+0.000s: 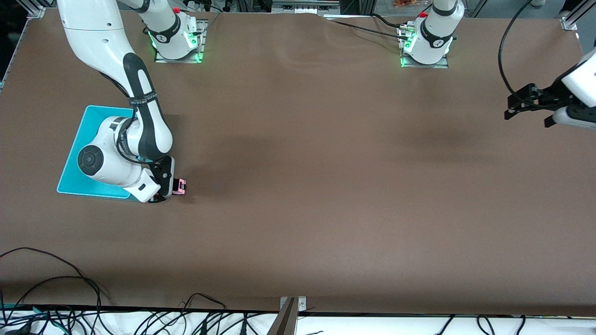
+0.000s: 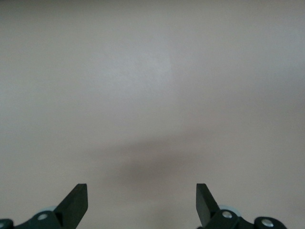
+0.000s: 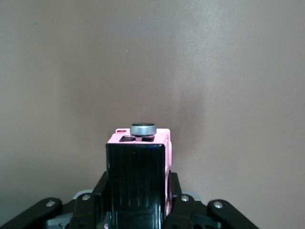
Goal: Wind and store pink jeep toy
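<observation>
**Right gripper clamps the pink jeep toy beside the turquoise bin**

The right gripper [image 1: 168,191] is down at the brown desk [image 1: 326,186], toward the right arm's end, and its fingers are closed on the pink jeep toy [image 1: 179,186]. The toy sits at desk level just beside the corner of the turquoise bin [image 1: 81,139] that lies nearest the front camera; whether its wheels touch the surface cannot be told. The right arm's wrist covers much of the bin from above.

In the front view the toy is a very small boxy car, light pink with a dark patch on its body, far smaller than the bin. The right wrist view shows the jeep toy [image 3: 137,167] closer: a ribbed black roof fills the middle, a light pink body edges it along the sides and top, and a round grey, dark-centred disc like a spare wheel sits on the end pointing away from the camera. The black fingers [image 3: 175,191] press against both flanks of the toy.

The left gripper [image 1: 528,104] waits in the air over the bare desk at the left arm's end, well apart from the toy. In the left wrist view its two dark fingertips [image 2: 76,202] stand wide apart with nothing between them, only plain desk surface below.
</observation>
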Robot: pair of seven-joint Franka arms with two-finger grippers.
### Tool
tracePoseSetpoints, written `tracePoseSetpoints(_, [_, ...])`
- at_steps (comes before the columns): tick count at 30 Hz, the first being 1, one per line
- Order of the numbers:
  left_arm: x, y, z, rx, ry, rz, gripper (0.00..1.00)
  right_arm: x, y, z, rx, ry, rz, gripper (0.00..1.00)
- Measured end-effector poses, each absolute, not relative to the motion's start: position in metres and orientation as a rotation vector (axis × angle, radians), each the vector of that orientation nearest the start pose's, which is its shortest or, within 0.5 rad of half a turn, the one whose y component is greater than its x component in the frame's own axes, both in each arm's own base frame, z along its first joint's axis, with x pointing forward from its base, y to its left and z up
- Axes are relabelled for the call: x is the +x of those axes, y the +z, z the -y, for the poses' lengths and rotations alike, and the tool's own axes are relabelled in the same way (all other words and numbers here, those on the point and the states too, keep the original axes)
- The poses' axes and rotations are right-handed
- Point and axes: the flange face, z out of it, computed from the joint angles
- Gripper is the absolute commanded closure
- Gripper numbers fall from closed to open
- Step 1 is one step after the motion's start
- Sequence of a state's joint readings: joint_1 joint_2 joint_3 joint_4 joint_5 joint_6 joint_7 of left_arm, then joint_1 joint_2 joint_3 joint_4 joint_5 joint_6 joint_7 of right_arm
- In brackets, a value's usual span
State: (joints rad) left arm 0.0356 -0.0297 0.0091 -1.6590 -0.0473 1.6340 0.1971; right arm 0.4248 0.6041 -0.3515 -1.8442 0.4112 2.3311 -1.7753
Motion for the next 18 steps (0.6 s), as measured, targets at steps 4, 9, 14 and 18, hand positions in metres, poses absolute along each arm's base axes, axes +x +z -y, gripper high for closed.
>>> tracePoseSetpoints(4, [0.55, 0.613, -0.024, -3.178, -0.045, -0.228, 0.0, 0.637, 0.222, -0.068, 2.237, 0.082, -2.332, 0.92])
tracePoseSetpoints(9, [0.551, 0.613, -0.023, -3.177, -0.045, -0.229, 0.0, 0.639, 0.255, -0.071, 2.24, 0.126, -2.352, 0.92])
tracePoseSetpoints(14, [0.555, 0.608, -0.023, -3.178, -0.034, -0.229, 0.0, 0.636, 0.299, -0.062, 2.283, 0.137, -2.384, 0.92])
tracePoseSetpoints(18, [0.56, 0.609, -0.023, -3.178, -0.04, -0.23, 0.0, 0.631, 0.328, -0.04, 2.346, 0.114, -2.389, 0.92])
